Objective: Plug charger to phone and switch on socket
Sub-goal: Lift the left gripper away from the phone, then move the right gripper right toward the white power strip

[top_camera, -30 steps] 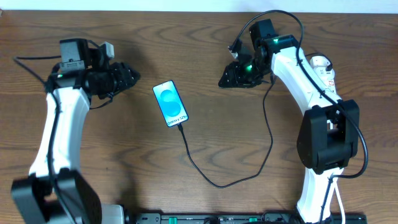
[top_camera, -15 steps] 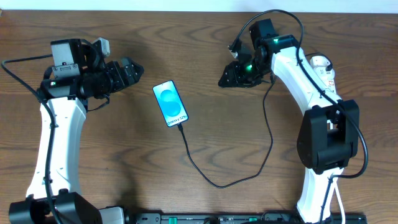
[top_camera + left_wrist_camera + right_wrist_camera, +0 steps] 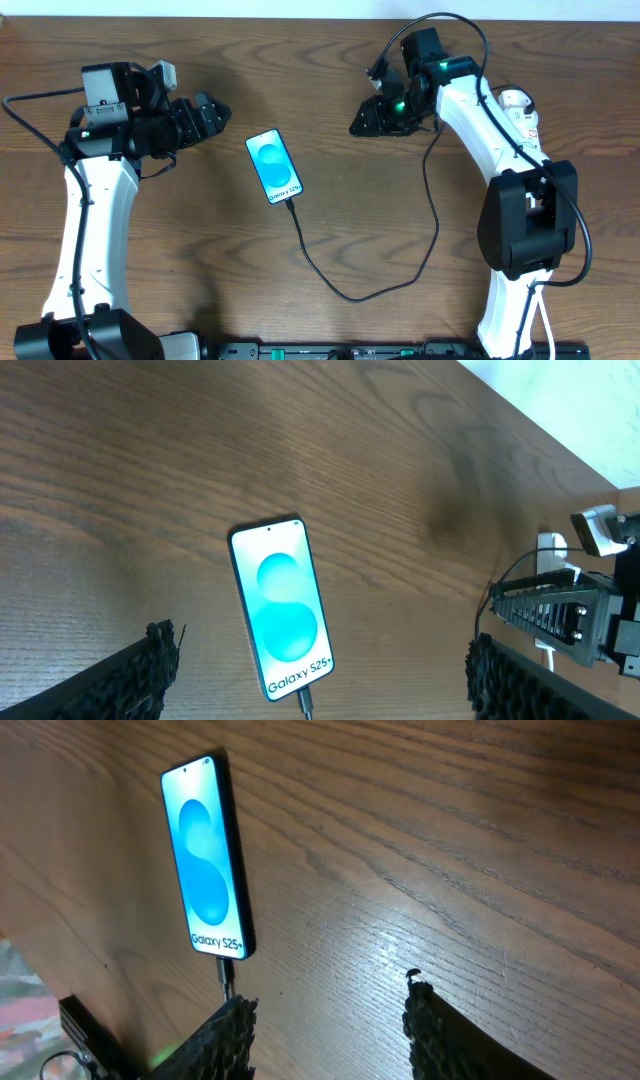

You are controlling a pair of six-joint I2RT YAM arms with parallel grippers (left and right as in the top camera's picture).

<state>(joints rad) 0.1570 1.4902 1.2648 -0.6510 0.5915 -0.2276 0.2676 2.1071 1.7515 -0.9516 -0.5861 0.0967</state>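
The phone (image 3: 273,167) lies face up on the wooden table, its blue screen lit. The charger (image 3: 350,296), a thin black cable, is plugged into the phone's near end and loops right and up toward the right arm. My left gripper (image 3: 212,110) hovers left of the phone, open wide with nothing between its fingers; the left wrist view shows the phone (image 3: 280,605) and the charger's plug tip (image 3: 304,702) in that gap (image 3: 320,645). My right gripper (image 3: 325,1005) is open and empty, right of the phone (image 3: 208,860). The white socket (image 3: 520,110) shows only partly behind the right arm.
The right arm's upright base (image 3: 525,220) stands at the right, with the charger's loop passing beside it. A black rail (image 3: 380,350) runs along the table's front edge. The left arm's white link (image 3: 95,230) stretches down the left side.
My left gripper's jaws have spread from half-open to wide open, and the left arm has shifted slightly left and back. The right gripper, phone and cable have stayed put.
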